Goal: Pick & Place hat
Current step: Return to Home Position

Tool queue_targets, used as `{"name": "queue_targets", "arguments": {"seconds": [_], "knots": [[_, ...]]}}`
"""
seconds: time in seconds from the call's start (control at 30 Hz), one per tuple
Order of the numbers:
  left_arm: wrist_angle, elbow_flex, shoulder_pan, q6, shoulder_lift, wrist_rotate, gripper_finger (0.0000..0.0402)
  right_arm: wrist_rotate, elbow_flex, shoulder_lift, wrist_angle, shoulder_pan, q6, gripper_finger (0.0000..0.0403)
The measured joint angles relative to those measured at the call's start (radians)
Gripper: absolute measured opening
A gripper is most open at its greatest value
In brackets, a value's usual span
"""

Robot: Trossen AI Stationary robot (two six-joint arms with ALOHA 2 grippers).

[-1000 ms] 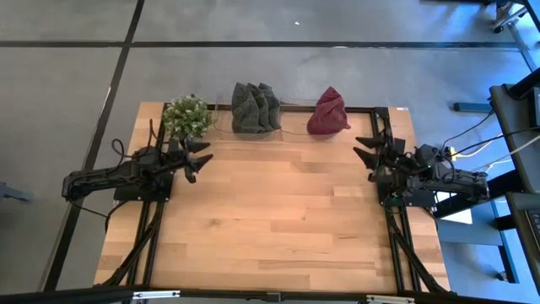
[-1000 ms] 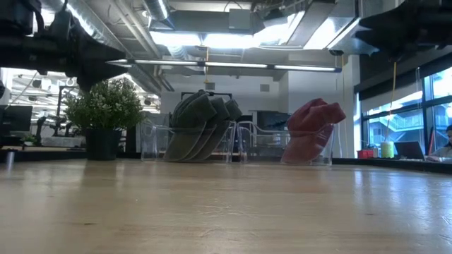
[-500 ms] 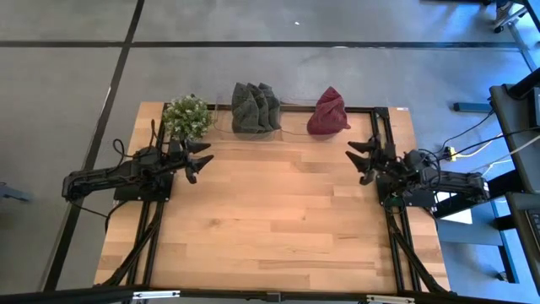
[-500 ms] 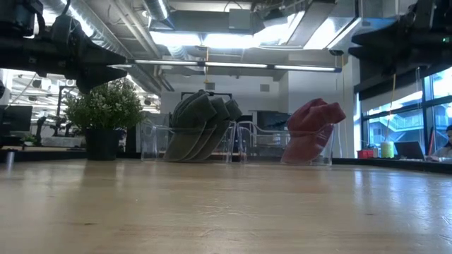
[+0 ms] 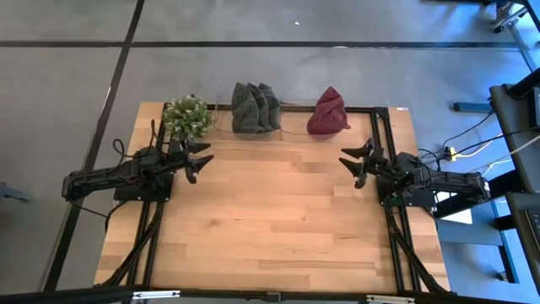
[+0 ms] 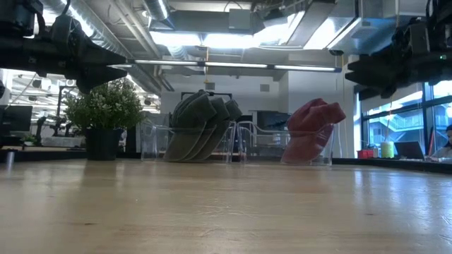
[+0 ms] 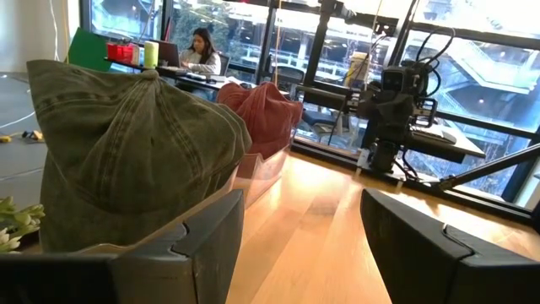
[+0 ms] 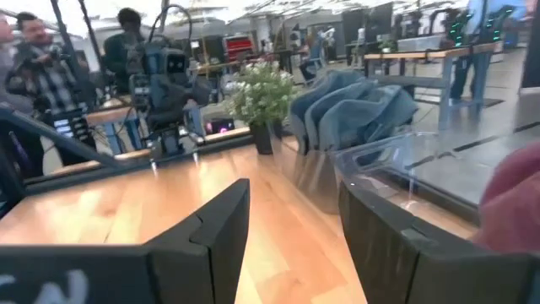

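My left gripper (image 5: 205, 153) hangs at the worktop's (image 5: 270, 228) left edge, jaws apart, pointing right. The dark caps (image 5: 256, 108) sit in the left bin (image 6: 152, 144), far and right of it. The pink cap (image 5: 327, 112) fills the right bin (image 6: 261, 144), far-left of my right gripper (image 5: 350, 163) — jaws apart too.

The whole table (image 5: 270, 219) is viewed from straight above. From its near edge, at board level, the far caps (image 6: 201, 127) are faced. The wrist views are aimed across the table, at the right arm (image 7: 395, 101) and the left arm (image 8: 169, 80); the caps are shared by all four.
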Motion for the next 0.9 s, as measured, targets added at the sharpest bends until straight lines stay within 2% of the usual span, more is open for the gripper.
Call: {"name": "queue_targets", "arguments": {"seconds": [0.9], "knots": [[0.000,0.000,0.000,0.000,0.000,0.000,0.0233,-0.016,0.000,0.004,-0.003,0.000,-0.027,0.0184]]}}
